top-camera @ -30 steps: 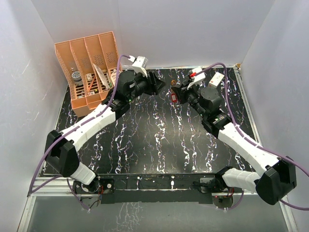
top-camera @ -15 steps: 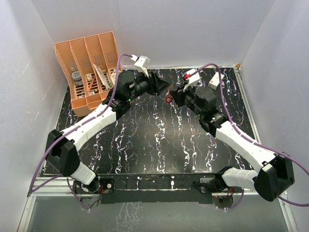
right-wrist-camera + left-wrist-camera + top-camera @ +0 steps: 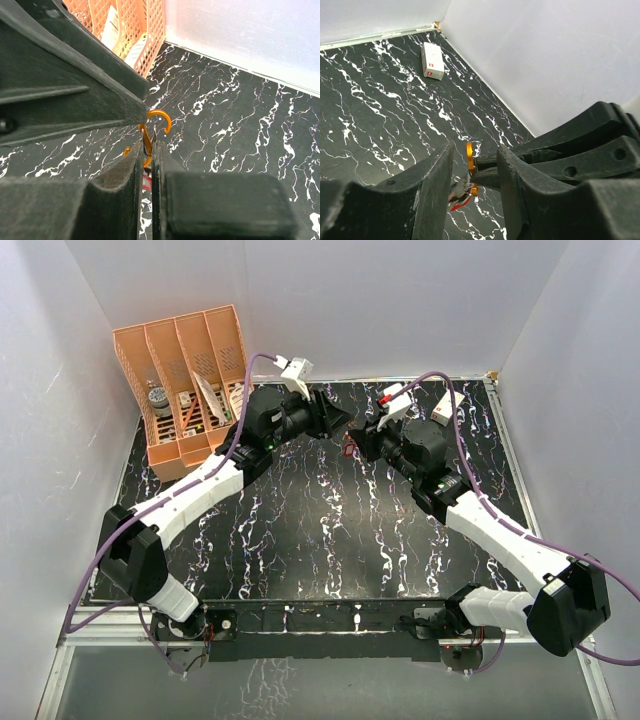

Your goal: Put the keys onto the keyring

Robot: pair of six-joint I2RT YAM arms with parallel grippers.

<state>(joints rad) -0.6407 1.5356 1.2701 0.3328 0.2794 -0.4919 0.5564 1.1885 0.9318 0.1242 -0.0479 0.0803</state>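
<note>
Left wrist view: my left gripper [image 3: 475, 150] stands part-way open, one finger on each side of the keyring [image 3: 469, 156], and neither visibly touches it. The ring hangs in the air well above the table [image 3: 380, 110], at the back of the workspace where the two arms meet. On the right wrist view my right gripper [image 3: 149, 149] is closed tight on the lower part of that ring, and the orange hook rises clear of the fingertips. Just under the ring I see a sliver of red, the red-headed key [image 3: 460, 202], and above it a grey scrap that is probably the silver key [image 3: 462, 189]. I cannot tell whether either one is threaded on the loop or only hanging against it. My judgement is that the work is at the threading stage and not finished.

Hazards noted:
- The gap between my left fingers also holds the tips of my right fingers. If the left closes from here it could clamp on them instead of on a key or the ring.
- A sideways nudge from the left could twist the thin loop in its pinch or push it out. The ring and keys would then fall to the table, where such small parts are hard to pick up again.
- The keys are mostly hidden behind my own fingers, so any fine alignment would be done nearly blind.
- The two grippers are almost touching in the top external view, so there is little room for correction.
</note>
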